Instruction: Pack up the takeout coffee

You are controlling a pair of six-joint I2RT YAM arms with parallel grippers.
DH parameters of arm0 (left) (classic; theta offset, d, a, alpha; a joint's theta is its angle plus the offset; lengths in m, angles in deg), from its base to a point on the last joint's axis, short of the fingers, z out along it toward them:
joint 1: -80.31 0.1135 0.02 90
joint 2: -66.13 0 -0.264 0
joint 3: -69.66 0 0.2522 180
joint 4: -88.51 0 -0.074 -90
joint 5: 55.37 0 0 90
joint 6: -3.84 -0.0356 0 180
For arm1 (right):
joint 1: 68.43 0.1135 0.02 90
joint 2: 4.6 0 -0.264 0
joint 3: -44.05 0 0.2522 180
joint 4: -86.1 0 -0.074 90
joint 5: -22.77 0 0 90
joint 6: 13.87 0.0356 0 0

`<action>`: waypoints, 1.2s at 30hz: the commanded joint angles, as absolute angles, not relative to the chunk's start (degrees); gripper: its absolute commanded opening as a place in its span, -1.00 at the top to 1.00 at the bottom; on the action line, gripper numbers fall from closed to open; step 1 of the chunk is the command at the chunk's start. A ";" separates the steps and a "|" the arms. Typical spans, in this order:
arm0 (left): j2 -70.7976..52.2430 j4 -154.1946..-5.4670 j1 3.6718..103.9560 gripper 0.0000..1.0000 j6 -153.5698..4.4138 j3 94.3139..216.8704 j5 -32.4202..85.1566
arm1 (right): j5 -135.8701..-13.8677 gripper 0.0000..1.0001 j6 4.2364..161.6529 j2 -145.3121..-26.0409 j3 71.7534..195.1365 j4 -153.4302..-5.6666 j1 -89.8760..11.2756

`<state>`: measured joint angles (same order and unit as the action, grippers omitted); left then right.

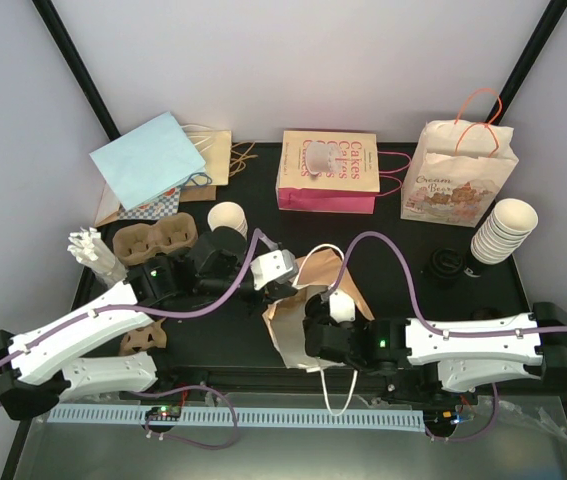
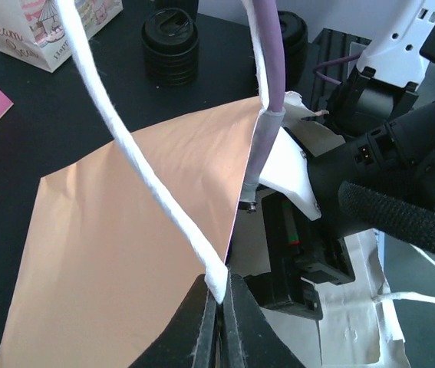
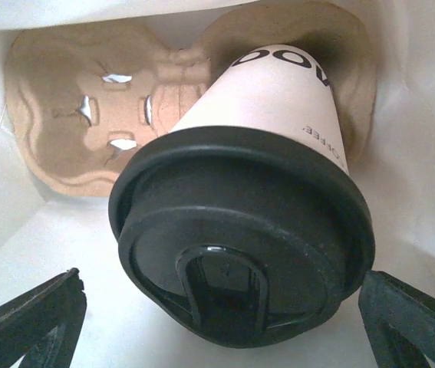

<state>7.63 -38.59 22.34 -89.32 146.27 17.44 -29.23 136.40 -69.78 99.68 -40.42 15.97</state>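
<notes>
Right gripper (image 3: 217,314) jaws spread wide beside black lid (image 3: 240,230), mid frame; cup (image 3: 278,92) sits in carrier (image 3: 71,115). Pull up straight, no bump. Left gripper (image 2: 219,307) pinches white handle (image 2: 148,176).

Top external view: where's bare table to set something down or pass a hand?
Free: table between Cakes box and lid stack; near strip between left arm and brown bag. Crowded: left rear, with pulp carrier, open cup and blue bag; centre, where both arms work at the brown bag.
</notes>
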 commanded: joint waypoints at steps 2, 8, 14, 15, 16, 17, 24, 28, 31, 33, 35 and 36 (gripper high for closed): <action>7.95 -41.87 20.82 0.97 -86.42 146.55 15.69 | -26.56 -1.00 148.08 -69.14 97.50 -37.21 15.90; 7.90 -42.65 19.68 0.97 -85.47 145.69 16.24 | -28.52 -1.00 148.60 -65.87 95.43 -39.98 14.72; 8.02 -42.96 19.36 0.97 -85.19 145.36 16.51 | -30.77 -1.00 148.54 -63.64 95.52 -39.70 12.17; 8.02 -42.99 19.32 0.97 -85.19 145.38 16.59 | -30.93 -1.00 148.51 -63.51 95.70 -39.51 11.91; 8.01 -43.04 19.32 0.97 -85.19 145.45 16.59 | -30.97 -1.00 148.50 -63.39 95.96 -39.39 11.71; 7.93 -43.09 19.32 0.97 -85.19 145.51 16.56 | -31.09 -1.00 148.40 -63.39 96.22 -39.25 11.31; 7.80 -43.14 18.98 0.97 -85.19 145.39 16.19 | -33.22 -1.00 148.20 -64.89 98.10 -38.30 8.92; 7.93 -43.09 18.75 0.97 -85.13 145.22 15.87 | -33.74 -1.00 148.45 -65.52 98.72 -38.18 7.82; 8.05 -43.29 18.65 0.97 -85.04 144.80 15.63 | -33.87 -1.00 149.02 -66.04 98.83 -38.34 7.13; 8.18 -43.48 18.54 0.97 -84.93 144.53 15.50 | -33.96 -1.00 148.84 -66.47 98.99 -38.80 6.99; 8.26 -43.58 18.53 0.97 -84.77 144.34 15.52 | -33.73 -1.00 148.73 -67.15 99.60 -38.45 6.93; 8.26 -43.65 18.46 0.97 -84.68 144.26 15.52 | -33.60 -1.00 148.61 -67.63 100.01 -38.12 6.91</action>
